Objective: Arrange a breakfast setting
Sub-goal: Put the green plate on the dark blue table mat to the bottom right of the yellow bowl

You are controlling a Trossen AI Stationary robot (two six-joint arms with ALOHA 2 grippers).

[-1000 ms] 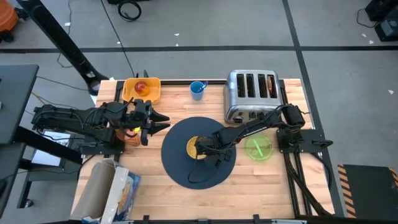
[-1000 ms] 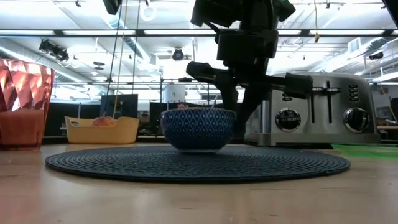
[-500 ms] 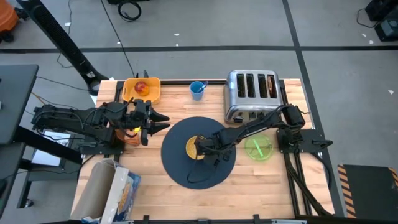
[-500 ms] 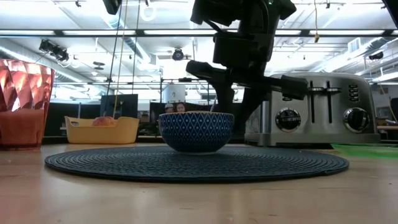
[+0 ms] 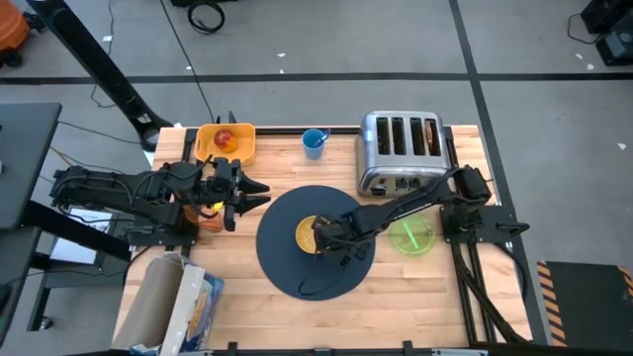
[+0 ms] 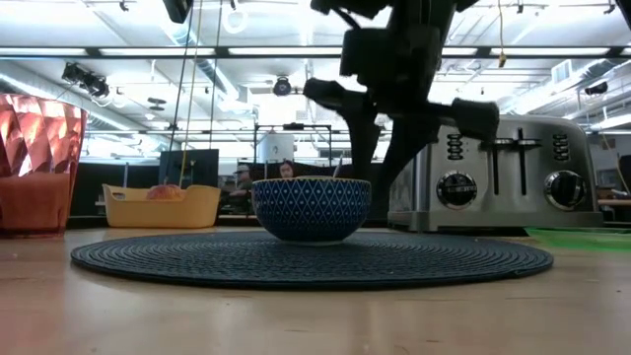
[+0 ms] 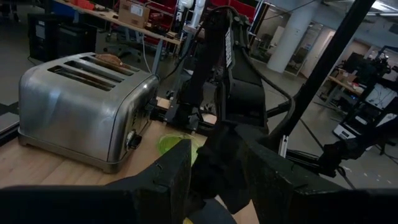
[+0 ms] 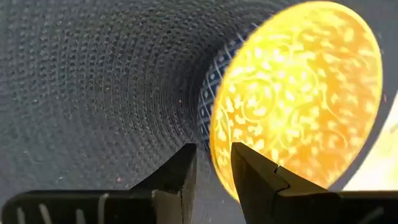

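The right end effector point(image 5: 324, 235) has parted its fingers and lifted off the cereal bowl point(image 5: 309, 234), leaving it placed on the mat point(image 5: 297, 272).

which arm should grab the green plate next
Right. Its gripper hovers over the bowl on the mat, jaws slightly apart, beside the green plate. The left gripper sits across the table.
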